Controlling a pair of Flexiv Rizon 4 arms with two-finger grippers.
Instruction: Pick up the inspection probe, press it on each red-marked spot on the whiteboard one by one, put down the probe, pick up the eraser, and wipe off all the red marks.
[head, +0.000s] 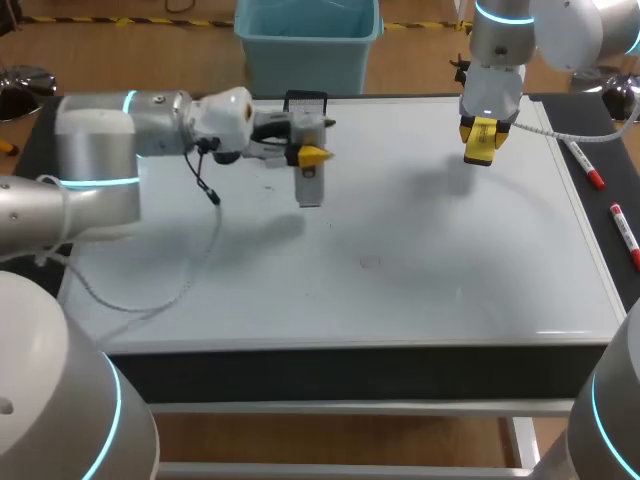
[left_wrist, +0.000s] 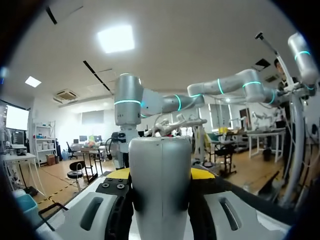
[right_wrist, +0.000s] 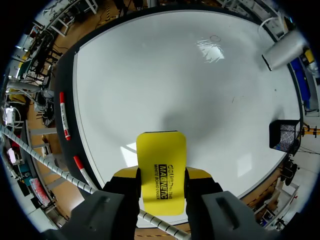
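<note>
The silver cylindrical probe hangs over the back left of the whiteboard, with my left gripper shut on it. In the left wrist view the probe fills the gap between the fingers of the left gripper. My right gripper hovers over the back right of the board, shut on the yellow eraser. From the right wrist the eraser sticks out between the fingers of the right gripper above the whiteboard. A faint ring mark shows mid-board.
Two red markers lie on the dark strip along the board's right edge. A black mesh holder stands at the back edge, with a blue bin behind it. A thin cable trails from my left arm over the board.
</note>
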